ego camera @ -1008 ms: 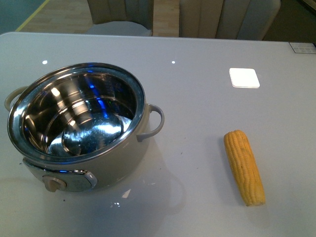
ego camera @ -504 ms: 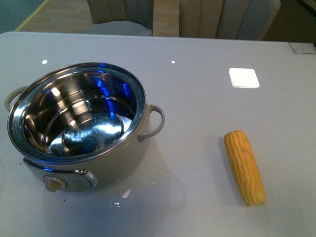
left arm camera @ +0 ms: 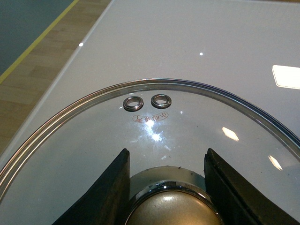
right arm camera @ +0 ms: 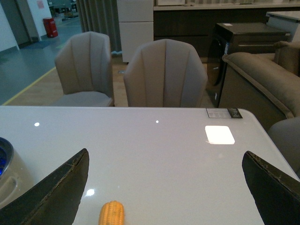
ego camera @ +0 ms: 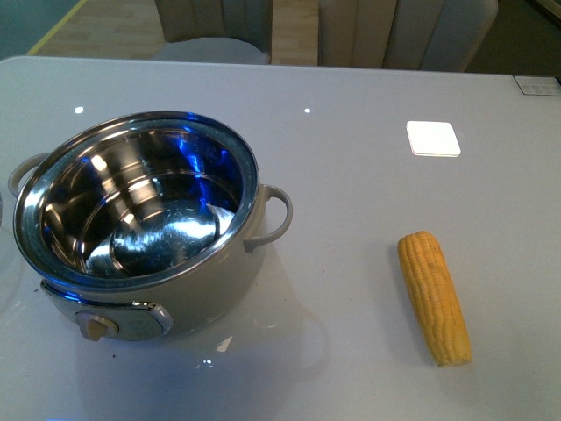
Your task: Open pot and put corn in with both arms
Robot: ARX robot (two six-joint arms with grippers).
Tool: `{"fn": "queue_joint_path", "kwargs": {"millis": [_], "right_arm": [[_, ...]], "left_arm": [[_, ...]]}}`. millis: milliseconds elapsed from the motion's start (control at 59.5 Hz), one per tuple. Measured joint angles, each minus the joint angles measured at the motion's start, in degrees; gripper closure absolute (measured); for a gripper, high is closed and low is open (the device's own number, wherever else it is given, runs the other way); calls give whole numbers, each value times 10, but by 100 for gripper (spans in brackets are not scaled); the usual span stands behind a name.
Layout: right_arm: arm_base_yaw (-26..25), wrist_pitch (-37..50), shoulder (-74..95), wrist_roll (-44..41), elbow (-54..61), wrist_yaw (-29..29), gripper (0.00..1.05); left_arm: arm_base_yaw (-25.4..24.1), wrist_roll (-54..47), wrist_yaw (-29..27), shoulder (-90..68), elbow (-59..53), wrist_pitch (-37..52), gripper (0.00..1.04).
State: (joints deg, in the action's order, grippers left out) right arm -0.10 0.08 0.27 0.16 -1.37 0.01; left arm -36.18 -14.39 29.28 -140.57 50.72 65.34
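Pot is already open and the steel inside is bare, so it all comes down to the corn. It's lying flat on the worktop, well off to the right of the pot and not touching it, which puts it on the right arm's side.

The cob's long axis runs roughly away from the robot and leans a bit. The rounded tip points to the far side and slightly back toward the pot, while the flat cut end is nearest the robot.

In the right wrist view the right fingers are spread wide with nothing in them. The corn sits below, closer to the pot-side finger than to the other. The gap looks to run across the cob, so I'd guess it wants to tilt well down and reach a long way forward and down.

The left fingers are snug either side of the knob on the glass lid. I can't tell whether the lid is lifted or resting.
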Motion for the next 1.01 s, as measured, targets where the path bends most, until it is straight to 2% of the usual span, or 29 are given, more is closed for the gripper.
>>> {"fn": "queue_joint_path", "kwargs": {"millis": [874, 1008], "right_arm": [[0, 0, 0, 0, 0, 0, 9], [0, 0, 0, 0, 0, 0, 9]], "left_arm": [[19, -25, -9, -78, 53, -33, 63], [20, -26, -11, -77, 54, -39, 44]]}}
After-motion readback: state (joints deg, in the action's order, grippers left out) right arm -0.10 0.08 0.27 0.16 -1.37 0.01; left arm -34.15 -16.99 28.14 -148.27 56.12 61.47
